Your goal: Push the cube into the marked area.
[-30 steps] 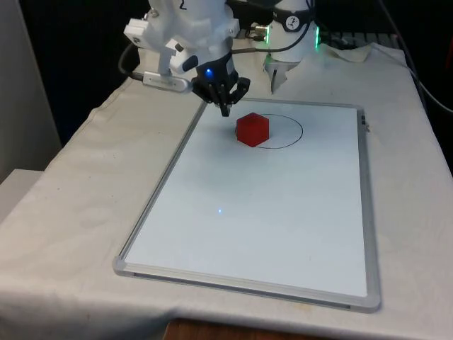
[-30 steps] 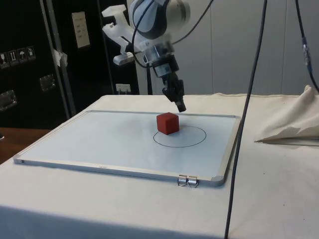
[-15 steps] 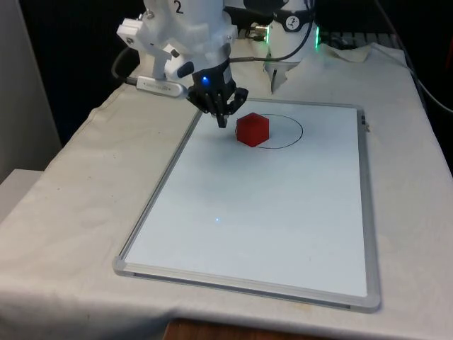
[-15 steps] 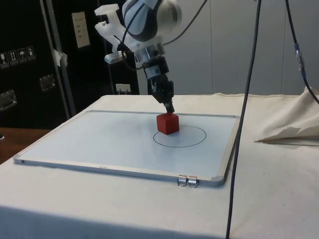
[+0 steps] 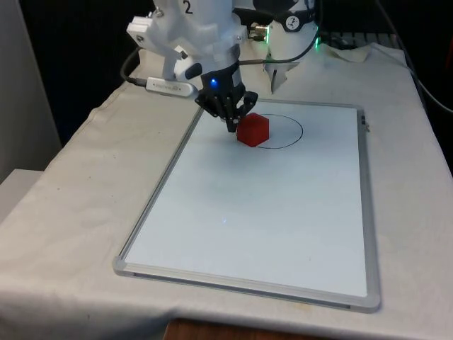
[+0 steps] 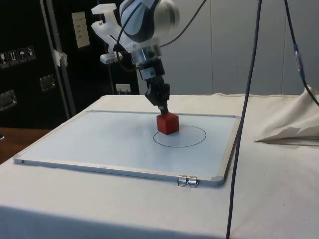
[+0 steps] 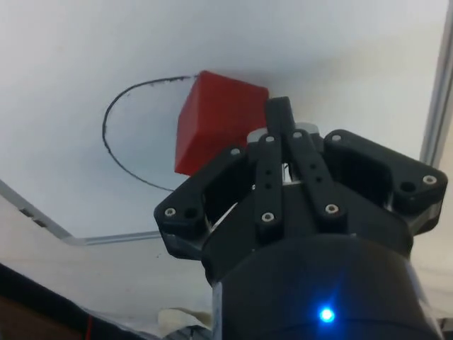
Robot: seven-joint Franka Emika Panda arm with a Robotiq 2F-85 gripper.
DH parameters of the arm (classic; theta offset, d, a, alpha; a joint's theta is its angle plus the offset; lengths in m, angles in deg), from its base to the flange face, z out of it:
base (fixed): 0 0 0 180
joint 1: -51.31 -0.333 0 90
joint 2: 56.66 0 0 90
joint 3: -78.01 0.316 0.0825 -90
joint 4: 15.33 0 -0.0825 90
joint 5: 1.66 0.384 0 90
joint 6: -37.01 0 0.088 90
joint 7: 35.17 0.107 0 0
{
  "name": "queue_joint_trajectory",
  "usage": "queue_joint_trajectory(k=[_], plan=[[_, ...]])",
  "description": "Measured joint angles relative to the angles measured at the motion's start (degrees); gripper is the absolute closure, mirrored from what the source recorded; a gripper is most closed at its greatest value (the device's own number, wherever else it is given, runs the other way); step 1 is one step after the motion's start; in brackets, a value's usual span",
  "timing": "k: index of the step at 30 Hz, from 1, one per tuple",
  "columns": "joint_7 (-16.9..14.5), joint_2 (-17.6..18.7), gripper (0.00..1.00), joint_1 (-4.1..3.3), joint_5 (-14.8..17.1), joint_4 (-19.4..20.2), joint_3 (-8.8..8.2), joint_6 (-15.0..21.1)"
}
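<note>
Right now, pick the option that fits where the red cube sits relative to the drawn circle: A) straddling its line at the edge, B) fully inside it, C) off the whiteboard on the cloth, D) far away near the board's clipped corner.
A: the red cube sits on the line of the drawn circle, partly in and partly out, with the gripper at its outer side.

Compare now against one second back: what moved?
The gripper came down from above the whiteboard's far edge and swung in beside the red cube, on the front view's left of it; its tip now sits at the cube's side, fingers closed together. Nothing was grasped or released. The cube sits as before, straddling the drawn circle's line, and the whiteboard hasn't shifted.
</note>
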Motion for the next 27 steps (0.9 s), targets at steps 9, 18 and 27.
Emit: queue_joint_trajectory(k=[9, 18, 27], plan=[[0.1, -2.3, 1.00, -0.40, 0.5, 3.3, 0.46, -0.5], [0.1, -4.1, 1.00, -0.52, 0.6, 5.4, 0.63, -0.7], [0.1, -2.8, 1.00, -0.29, 0.8, 3.4, 0.11, -0.9]])
